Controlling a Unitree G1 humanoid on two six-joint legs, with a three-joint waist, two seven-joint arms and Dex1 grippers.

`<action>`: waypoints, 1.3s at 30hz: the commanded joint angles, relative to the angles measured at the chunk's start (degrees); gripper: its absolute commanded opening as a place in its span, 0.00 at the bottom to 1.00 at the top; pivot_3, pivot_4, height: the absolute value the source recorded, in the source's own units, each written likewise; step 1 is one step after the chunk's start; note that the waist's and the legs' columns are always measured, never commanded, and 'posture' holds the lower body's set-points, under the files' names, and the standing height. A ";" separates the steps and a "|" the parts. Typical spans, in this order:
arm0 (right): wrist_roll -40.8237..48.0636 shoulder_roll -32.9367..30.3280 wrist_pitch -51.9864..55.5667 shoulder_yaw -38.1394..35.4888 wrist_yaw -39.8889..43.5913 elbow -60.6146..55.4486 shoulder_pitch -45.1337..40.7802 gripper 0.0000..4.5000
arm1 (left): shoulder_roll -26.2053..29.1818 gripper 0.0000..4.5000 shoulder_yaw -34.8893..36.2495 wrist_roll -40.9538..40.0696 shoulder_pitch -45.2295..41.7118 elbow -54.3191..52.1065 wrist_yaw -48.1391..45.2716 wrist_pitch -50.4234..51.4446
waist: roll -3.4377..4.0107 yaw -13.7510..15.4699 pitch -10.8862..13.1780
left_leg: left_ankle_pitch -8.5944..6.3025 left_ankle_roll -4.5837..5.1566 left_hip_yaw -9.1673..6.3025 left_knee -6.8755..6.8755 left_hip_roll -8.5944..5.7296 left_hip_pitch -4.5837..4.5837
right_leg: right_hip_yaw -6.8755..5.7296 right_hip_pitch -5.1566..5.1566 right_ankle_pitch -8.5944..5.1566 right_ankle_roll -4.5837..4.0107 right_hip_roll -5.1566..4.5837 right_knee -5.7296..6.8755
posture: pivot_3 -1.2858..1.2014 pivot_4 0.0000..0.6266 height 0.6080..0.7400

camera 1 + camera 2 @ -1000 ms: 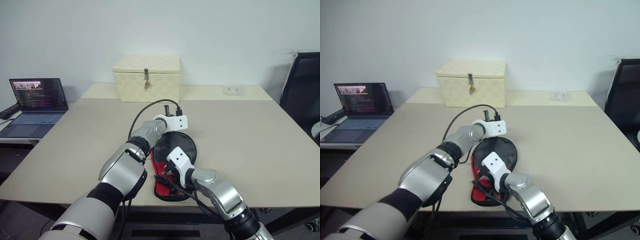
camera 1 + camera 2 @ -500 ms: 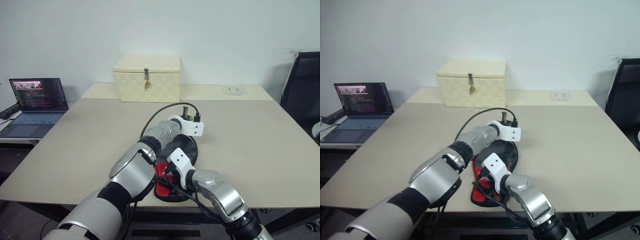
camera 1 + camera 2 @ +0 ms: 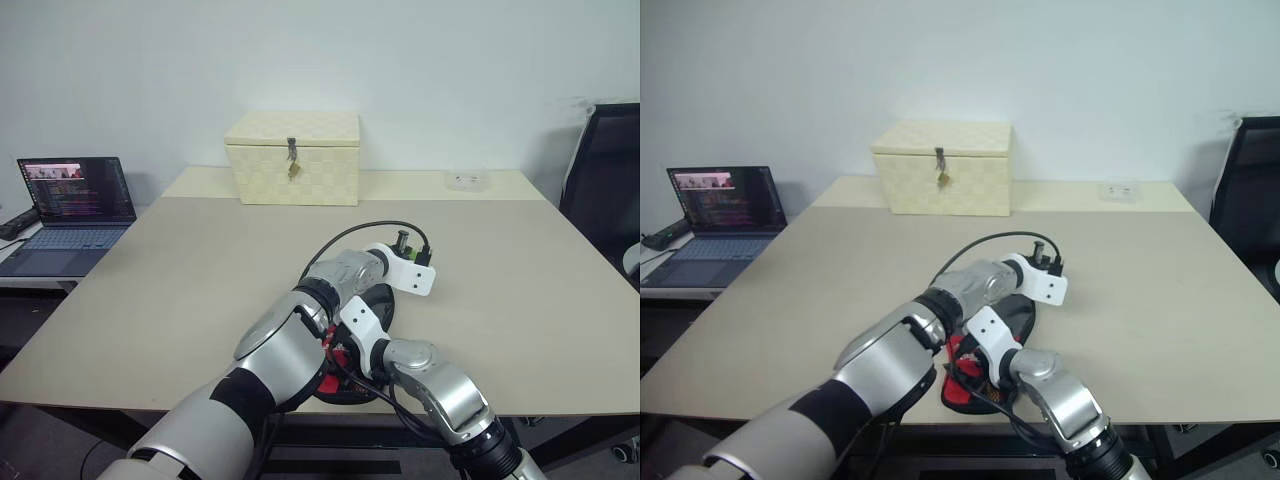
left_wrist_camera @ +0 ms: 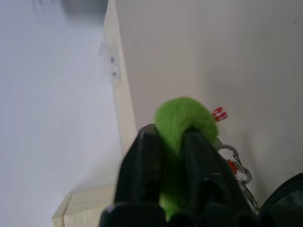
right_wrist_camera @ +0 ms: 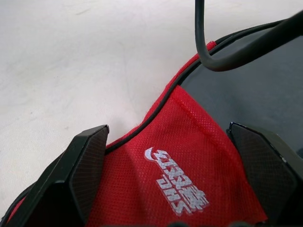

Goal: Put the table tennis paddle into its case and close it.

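Observation:
The case (image 3: 380, 300) lies flat near the table's front edge, black fabric with a red logo panel (image 5: 180, 156). My left gripper (image 4: 173, 135) is at the case's far right rim, shut on the fuzzy green tag (image 4: 182, 116), whose cord and metal ring (image 4: 234, 163) trail back to the case. My right gripper (image 5: 168, 127) is open, its two fingers spread wide on either side of the red panel at the case's near end. The table tennis paddle is hidden.
A cream checkered latched box (image 3: 293, 157) stands at the back of the table (image 3: 180, 270), and a small white object (image 3: 467, 180) lies at the back right. An open laptop (image 3: 72, 205) sits on a side desk to the left. A black chair (image 3: 605, 180) stands to the right.
My left gripper has swept to the right around the case's far rim, carrying the green tag with it. The right gripper has stayed in place over the red panel.

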 commanded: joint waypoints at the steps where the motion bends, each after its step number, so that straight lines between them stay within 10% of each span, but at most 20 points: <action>1: 0.42 0.49 3.20 2.59 0.91 5.34 1.35 1.00 | -0.99 0.44 2.80 -3.61 0.28 -2.10 -3.35 -1.85 | 0.00 -0.01 -0.02 | 0.00 0.00 0.00 0.00 0.00 0.01 | 0.00 0.00 0.00 0.00 0.00 0.00 | 0.52 0.24 1.00; 8: 0.49 1.24 2.14 1.68 1.40 8.15 -1.04 1.00 | 0.02 0.99 8.88 -11.10 2.20 -2.47 -19.16 -3.10 | 0.06 -0.43 -0.09 | 0.00 0.00 0.04 -0.08 0.00 0.53 | 0.03 0.45 -0.01 0.00 0.01 0.01 | 0.52 0.24 1.00; 23: 6.33 0.54 8.10 -5.03 3.51 -0.76 -5.02 1.00 | 13.53 0.99 28.94 -31.52 2.24 -6.27 -34.28 1.95 | 0.06 -1.44 -0.08 | 0.01 0.00 0.11 -0.30 0.29 0.71 | 0.12 0.50 -0.01 -0.01 0.06 0.02 | 0.52 0.24 1.00; 28: 11.20 -2.90 13.89 -10.68 4.72 -10.97 -6.81 1.00 | 18.08 0.99 35.97 -42.38 8.83 -9.57 -55.71 6.22 | 0.08 -1.41 -0.06 | 0.01 0.00 0.07 -0.30 0.38 0.36 | 0.05 0.25 0.13 -0.27 0.01 -0.08 | 0.52 0.24 1.00; 39: 15.73 -16.79 7.97 -20.38 8.15 -20.11 -3.33 1.00 | 16.68 0.99 34.70 -43.04 18.30 -11.40 -57.07 9.89 | 0.02 -0.83 -0.02 | 0.00 0.01 -0.13 -0.18 0.34 0.09 | -0.11 0.18 0.14 -0.28 -0.03 -0.15 | 0.52 0.24 1.00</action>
